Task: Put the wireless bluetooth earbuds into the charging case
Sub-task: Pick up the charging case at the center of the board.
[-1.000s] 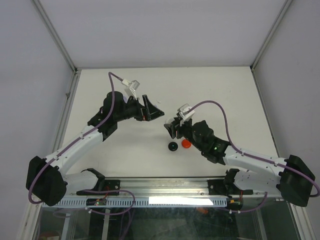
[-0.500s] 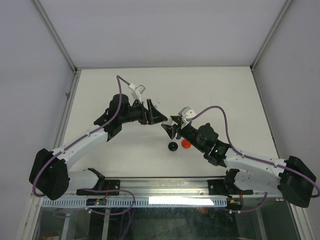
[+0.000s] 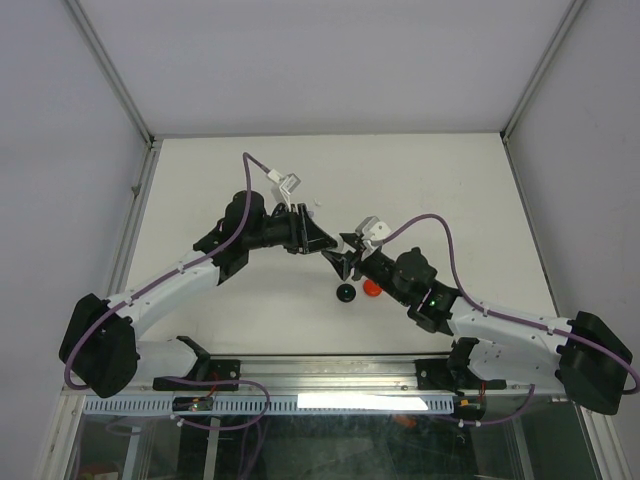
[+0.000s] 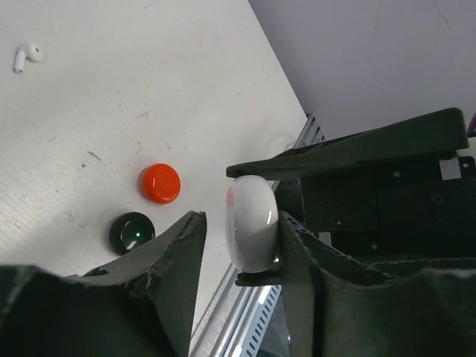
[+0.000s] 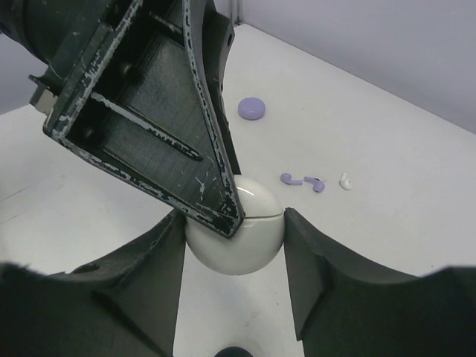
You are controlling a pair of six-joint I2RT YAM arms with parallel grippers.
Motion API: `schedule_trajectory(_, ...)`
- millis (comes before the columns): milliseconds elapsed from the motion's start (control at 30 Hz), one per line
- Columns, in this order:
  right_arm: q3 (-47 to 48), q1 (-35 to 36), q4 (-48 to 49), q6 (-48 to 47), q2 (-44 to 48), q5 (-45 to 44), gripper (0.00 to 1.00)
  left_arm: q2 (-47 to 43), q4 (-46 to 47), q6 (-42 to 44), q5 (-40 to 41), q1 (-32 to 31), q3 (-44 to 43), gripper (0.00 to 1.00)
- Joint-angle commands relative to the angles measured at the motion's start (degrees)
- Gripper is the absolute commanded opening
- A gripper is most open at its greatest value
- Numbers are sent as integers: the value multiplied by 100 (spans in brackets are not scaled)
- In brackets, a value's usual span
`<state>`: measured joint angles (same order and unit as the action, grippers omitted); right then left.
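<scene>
My right gripper (image 5: 234, 221) is shut on a white round charging case (image 5: 249, 242), held closed above the table. My left gripper (image 4: 242, 220) straddles the same case (image 4: 251, 223). Its right finger (image 4: 297, 245) touches the case and a narrow gap remains at the left finger (image 4: 186, 245). In the top view the two grippers (image 3: 322, 245) (image 3: 340, 258) meet tip to tip at mid-table. Two lavender earbuds (image 5: 291, 178) (image 5: 316, 183) and a white earbud (image 5: 345, 180) lie on the table beyond. The left wrist view shows the white earbud (image 4: 26, 56) at far left.
A red puck case (image 3: 372, 288) and a black puck case (image 3: 347, 292) lie on the table just below the grippers. A lavender case (image 5: 251, 108) sits farther back. The table's near metal rail (image 3: 330, 372) runs along the front.
My left gripper has swung right to meet the right gripper and narrowed its jaws around the white case. The right gripper stayed nearly in place, still holding the case.
</scene>
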<state>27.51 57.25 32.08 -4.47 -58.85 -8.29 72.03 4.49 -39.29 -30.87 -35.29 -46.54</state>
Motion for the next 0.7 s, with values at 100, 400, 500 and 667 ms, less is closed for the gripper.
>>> schedule_trajectory(100, -149, 37, 606, -138, 204, 239, 41, -245, 327, 454, -96, -39, -129, 20)
schedule_trajectory(400, -208, -92, -3, 23, 764, 742, 75, -402, -36, 1162, -273, -38, -273, 9)
schedule_trajectory(500, -136, -329, -452, 23, 1019, 742, 75, -480, -312, 1630, -288, -39, -388, 8)
schedule_trajectory(667, -11, -925, -1050, 23, 1242, 742, 75, -556, -843, 2322, -462, -37, -686, 8)
